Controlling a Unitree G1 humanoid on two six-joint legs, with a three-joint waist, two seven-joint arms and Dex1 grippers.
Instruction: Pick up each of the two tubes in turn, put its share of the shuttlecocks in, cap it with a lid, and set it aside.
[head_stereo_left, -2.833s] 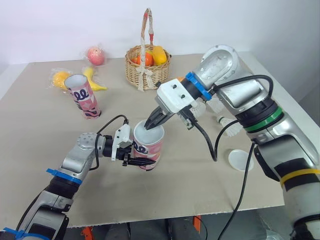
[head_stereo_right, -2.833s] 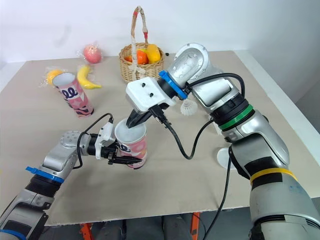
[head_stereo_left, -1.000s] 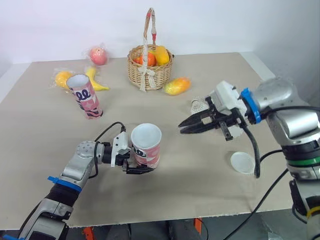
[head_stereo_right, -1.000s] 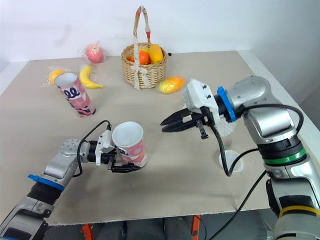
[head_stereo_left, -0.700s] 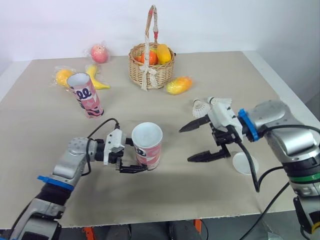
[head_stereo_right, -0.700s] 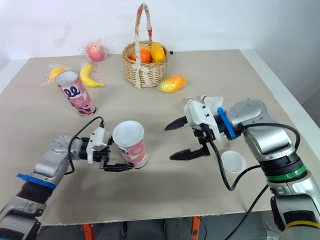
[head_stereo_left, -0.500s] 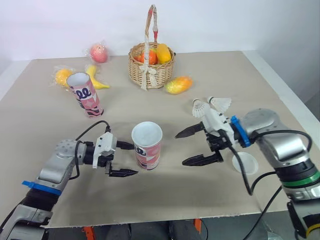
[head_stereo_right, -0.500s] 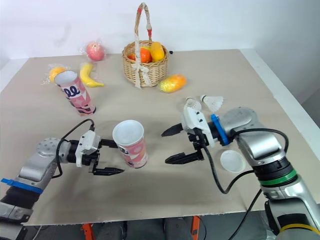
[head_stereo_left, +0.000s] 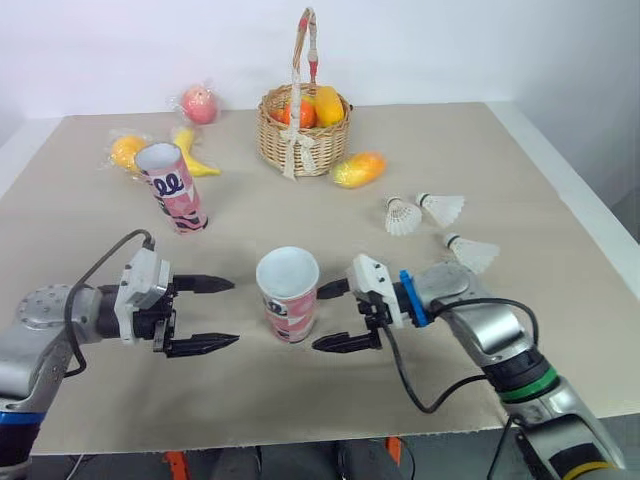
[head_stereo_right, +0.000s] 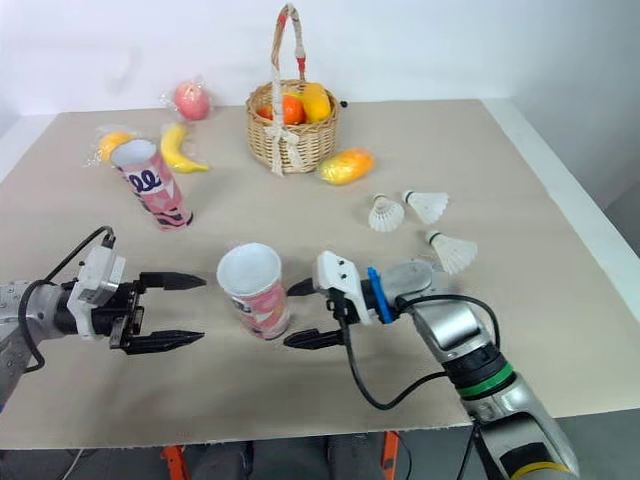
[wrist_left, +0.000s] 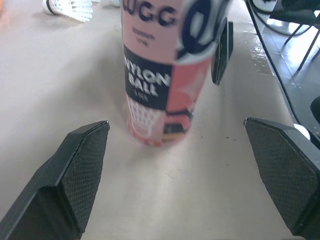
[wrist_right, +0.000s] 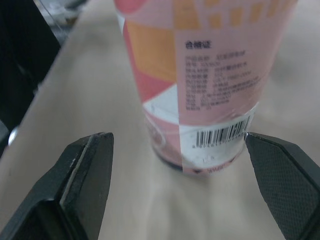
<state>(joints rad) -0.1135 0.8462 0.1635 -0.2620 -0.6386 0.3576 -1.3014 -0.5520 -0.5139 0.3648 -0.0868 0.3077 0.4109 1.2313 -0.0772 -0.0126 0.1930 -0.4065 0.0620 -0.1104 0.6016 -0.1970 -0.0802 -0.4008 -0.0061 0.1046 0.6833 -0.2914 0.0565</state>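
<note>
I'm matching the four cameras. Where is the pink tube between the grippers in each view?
Left eye view: pink tube near centre.
Right eye view: tube left of centre.
Left wrist view: tube straight ahead, NYLON BALL facing.
Right wrist view: tube close ahead, barcode facing.
Shared landmark: open right gripper beside it.

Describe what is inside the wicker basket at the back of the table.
Inside the wicker basket, an orange fruit and a yellow fruit rise above the rim, side by side. Whatever lies lower down is covered by these fruits and the woven wall.
</note>
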